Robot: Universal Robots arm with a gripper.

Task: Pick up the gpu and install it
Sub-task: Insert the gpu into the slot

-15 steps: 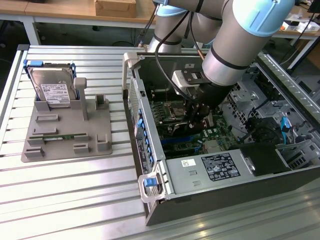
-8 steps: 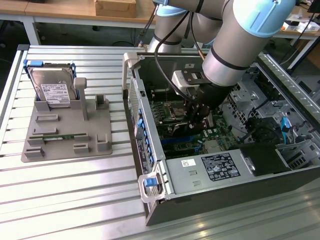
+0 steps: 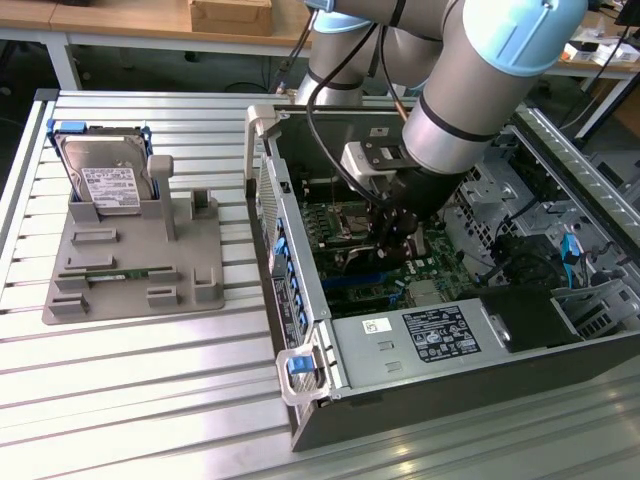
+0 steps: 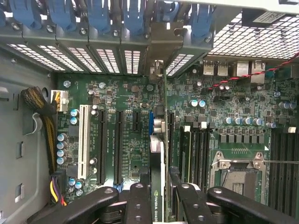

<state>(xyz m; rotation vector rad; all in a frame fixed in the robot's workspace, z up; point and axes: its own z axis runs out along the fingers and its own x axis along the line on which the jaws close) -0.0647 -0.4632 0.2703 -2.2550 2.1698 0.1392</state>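
Observation:
The gpu [image 4: 158, 154] shows edge-on in the wrist view as a thin black card with a green-and-white NVIDIA label. Its silver bracket [image 4: 157, 70] points at the case's rear slot openings. My gripper [image 4: 159, 203] is shut on the card, with one black finger [image 4: 139, 200] on each side. The card stands over the green motherboard [image 4: 117, 93], in line with a blue slot [image 4: 151, 123] between the black expansion slots; I cannot tell whether it is seated. In the exterior view my gripper [image 3: 397, 228] reaches down into the open computer case [image 3: 300, 330].
A grey fixture plate [image 3: 130, 290] at the exterior view's left holds a silver hard drive [image 3: 105, 175] and a green memory stick [image 3: 110, 272]. Inside the case are a power supply [image 3: 440, 335], a CPU socket [image 4: 238, 172] and a yellow-black cable bundle [image 4: 46, 130].

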